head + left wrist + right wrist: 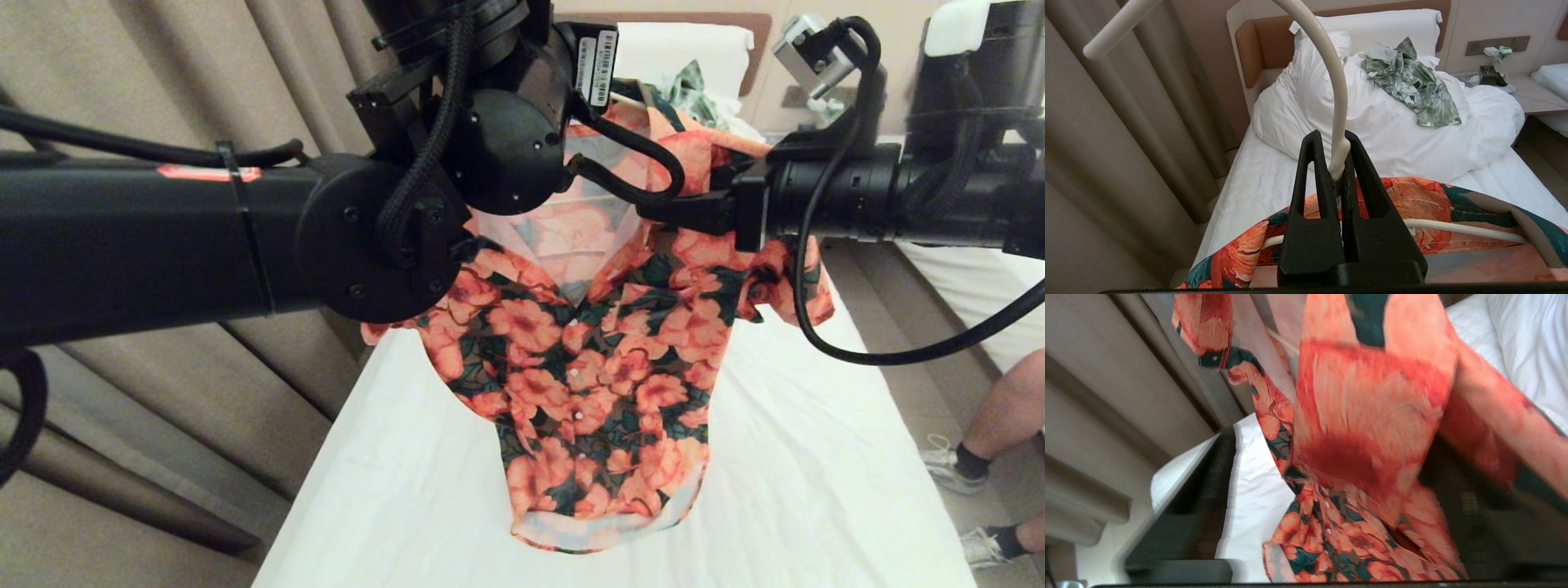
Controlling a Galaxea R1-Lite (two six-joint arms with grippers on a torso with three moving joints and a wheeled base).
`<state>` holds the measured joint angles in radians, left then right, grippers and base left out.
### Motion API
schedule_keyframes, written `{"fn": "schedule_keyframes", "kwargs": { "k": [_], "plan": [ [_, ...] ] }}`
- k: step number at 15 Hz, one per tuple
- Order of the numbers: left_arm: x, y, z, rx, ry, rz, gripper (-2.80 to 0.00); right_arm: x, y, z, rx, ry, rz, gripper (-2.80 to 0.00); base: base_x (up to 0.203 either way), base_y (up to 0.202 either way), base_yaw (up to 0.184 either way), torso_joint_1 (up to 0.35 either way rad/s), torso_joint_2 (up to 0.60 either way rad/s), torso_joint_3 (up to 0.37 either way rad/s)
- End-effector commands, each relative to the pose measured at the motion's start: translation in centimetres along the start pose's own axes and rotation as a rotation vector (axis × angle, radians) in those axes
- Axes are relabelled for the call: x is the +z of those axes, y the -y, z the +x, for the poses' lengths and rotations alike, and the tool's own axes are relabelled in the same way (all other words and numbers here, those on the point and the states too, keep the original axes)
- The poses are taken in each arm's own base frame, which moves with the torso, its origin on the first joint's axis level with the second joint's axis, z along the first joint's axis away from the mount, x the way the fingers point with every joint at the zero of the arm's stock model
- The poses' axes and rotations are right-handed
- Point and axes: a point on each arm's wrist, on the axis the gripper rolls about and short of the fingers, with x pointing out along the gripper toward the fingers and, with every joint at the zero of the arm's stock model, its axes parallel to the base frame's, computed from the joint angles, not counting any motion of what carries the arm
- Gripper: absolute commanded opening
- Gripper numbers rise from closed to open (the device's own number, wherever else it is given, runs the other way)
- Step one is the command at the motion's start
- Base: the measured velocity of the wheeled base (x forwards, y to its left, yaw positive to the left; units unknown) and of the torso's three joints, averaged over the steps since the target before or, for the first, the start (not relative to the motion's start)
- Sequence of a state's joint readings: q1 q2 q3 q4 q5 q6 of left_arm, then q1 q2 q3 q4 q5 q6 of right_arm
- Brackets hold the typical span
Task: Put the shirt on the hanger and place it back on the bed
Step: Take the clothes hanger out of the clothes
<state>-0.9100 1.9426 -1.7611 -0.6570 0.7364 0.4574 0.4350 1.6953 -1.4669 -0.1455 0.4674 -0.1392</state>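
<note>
The shirt, orange-pink flowers on dark green, hangs buttoned on the cream-white hanger above the bed, its hem just over the white sheet. My left gripper is shut on the hanger's neck, below the curved hook; the collar drapes over the wire on either side. In the head view my own arm hides this gripper. My right gripper is open at the shirt's shoulder on the right side of the head view. Loose shirt cloth hangs between its spread fingers, unpinched.
A green-and-white leaf-print garment lies on the bunched white duvet near the brown headboard. Beige curtains run along the bed's left side. A person's legs stand in the aisle at right, beside a second bed.
</note>
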Motion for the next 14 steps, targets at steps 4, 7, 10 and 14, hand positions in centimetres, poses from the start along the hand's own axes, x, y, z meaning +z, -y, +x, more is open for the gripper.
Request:
{"fn": "schedule_keyframes", "kwargs": {
  "k": [4, 7, 10, 14],
  "plan": [
    [0.1, 0.1, -0.1, 0.003, 0.002, -0.003, -2.80, -0.1, -0.3, 0.9, 0.005, -0.006, 0.002, -2.80, 0.000, 0.000, 0.000, 0.000, 0.00, 0.000],
    [-0.2, 0.1, -0.1, 0.004, -0.003, -0.001, -2.80, 0.1, -0.4, 0.3, -0.019, -0.005, 0.004, -2.80, 0.000, 0.000, 0.000, 0.000, 0.00, 0.000],
    [-1.4, 0.1, -0.1, 0.005, -0.025, 0.020, -2.80, 0.4, -0.6, -2.2, -0.058, -0.067, 0.027, -2.80, 0.000, 0.000, 0.000, 0.000, 0.00, 0.000],
    [-3.3, 0.3, -0.8, -0.002, -0.044, 0.040, -2.80, 0.9, 0.9, -6.0, -0.171, -0.105, 0.048, -2.80, 0.000, 0.000, 0.000, 0.000, 0.00, 0.000]
  ]
}}
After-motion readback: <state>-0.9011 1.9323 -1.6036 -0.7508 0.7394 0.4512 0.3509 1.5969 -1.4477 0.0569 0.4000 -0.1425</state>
